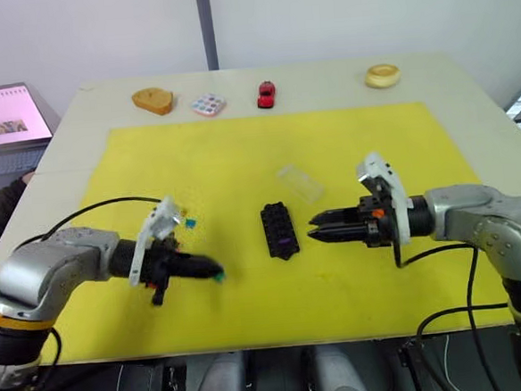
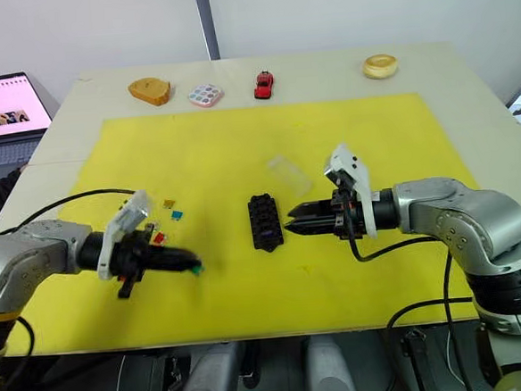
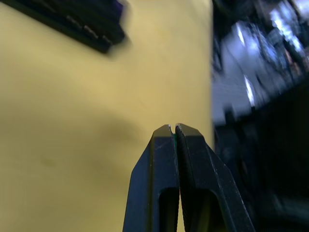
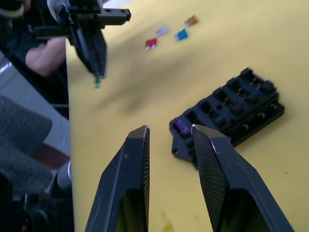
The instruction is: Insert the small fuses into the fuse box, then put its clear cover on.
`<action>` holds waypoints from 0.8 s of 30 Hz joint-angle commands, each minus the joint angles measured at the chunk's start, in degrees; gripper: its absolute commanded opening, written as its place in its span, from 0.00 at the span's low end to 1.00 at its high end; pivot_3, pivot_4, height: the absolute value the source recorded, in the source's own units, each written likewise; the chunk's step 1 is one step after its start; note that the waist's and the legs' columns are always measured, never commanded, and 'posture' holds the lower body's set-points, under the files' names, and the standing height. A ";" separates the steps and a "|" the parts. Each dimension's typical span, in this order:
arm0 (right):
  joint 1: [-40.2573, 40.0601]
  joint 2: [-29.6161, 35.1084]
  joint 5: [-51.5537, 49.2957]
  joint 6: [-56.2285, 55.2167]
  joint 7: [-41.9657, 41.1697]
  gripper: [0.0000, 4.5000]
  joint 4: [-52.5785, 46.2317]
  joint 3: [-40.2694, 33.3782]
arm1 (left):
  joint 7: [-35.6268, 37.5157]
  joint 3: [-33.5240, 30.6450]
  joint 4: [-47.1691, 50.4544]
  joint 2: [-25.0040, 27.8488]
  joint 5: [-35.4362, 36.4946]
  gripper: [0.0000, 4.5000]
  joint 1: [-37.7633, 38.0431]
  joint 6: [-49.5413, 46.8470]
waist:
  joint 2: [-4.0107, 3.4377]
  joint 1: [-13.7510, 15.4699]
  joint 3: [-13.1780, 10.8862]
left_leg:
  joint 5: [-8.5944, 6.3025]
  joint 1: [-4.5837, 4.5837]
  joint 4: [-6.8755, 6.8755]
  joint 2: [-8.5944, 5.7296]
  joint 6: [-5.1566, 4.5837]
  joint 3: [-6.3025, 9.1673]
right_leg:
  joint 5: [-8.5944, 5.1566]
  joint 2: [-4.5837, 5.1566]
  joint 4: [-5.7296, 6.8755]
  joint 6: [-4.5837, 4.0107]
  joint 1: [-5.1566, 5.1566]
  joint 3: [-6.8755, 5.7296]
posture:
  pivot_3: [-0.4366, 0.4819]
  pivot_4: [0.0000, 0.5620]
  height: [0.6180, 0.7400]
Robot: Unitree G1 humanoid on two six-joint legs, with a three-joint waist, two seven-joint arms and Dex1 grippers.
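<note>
Sitting on a yellow mat [image 1: 240,161] that covers most of a beige table [image 1: 468,91], the fuse box [image 2: 264,222] is the landmark here, with a purple fuse [image 4: 182,128] already seated at its near end. The clear cover [image 2: 288,175] lies just behind the box, to its right, barely visible on the yellow. Left of the box, the left gripper [image 2: 194,265] is pinched shut on a teal fuse [image 4: 97,80], held just above the mat. Further left are loose fuses: amber [image 2: 169,204], blue [image 2: 177,215], red [image 2: 159,238] and what looks like a grey one [image 4: 161,30], hard to be sure. The right gripper [image 2: 291,222] hangs just right of the box, fingers apart, nothing in them. Behind the mat, along the far table edge: a wooden block [image 1: 153,100], a white tile [image 1: 208,104], a toy car [image 1: 266,93] and a wooden ring [image 1: 382,76]. A laptop [image 2: 2,104] sits off to the left, white wall behind.
</note>
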State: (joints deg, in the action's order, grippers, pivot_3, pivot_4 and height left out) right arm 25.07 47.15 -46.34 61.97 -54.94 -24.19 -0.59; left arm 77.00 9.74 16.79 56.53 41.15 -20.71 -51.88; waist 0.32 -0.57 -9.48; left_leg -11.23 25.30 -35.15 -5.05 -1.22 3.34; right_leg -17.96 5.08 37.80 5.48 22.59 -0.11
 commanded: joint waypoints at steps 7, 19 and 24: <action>-2.60 0.08 0.62 -3.56 1.43 0.33 -3.94 0.35 | 4.43 6.20 -8.77 -2.85 -9.55 0.15 -3.17 8.76 | 0.03 0.06 -0.02 | 0.01 0.11 -0.09 0.00 -0.04 0.00 | 0.05 0.00 0.01 0.08 0.05 -0.01 | 0.48 0.27 1.00; -5.19 1.77 0.83 -6.72 -0.42 0.33 -3.95 -0.40 | -7.32 -19.39 5.75 -1.05 5.08 0.53 12.46 -2.62 | 0.02 -0.10 -0.04 | 0.01 0.10 -0.08 0.02 -0.06 0.01 | 0.11 -0.01 0.08 0.22 0.09 -0.02 | 0.48 0.27 1.00; -3.63 1.83 1.05 -7.87 -2.00 0.33 -1.82 0.39 | -25.11 -29.35 18.98 -13.77 13.07 0.53 27.77 -5.91 | 0.03 -0.01 -0.04 | -0.03 0.03 -0.16 0.01 -0.12 -0.03 | 0.11 0.02 0.06 0.22 -0.02 -0.01 | 0.48 0.27 1.00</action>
State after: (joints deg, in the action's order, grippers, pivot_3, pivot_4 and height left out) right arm 20.28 48.45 -45.10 55.15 -55.84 -26.17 0.68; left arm 58.34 -16.48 30.81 45.36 51.78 4.37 -57.78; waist 0.35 -0.58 -9.51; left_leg -11.26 25.33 -35.33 -5.05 -1.34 3.32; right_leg -17.85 5.10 37.86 5.71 22.55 -0.12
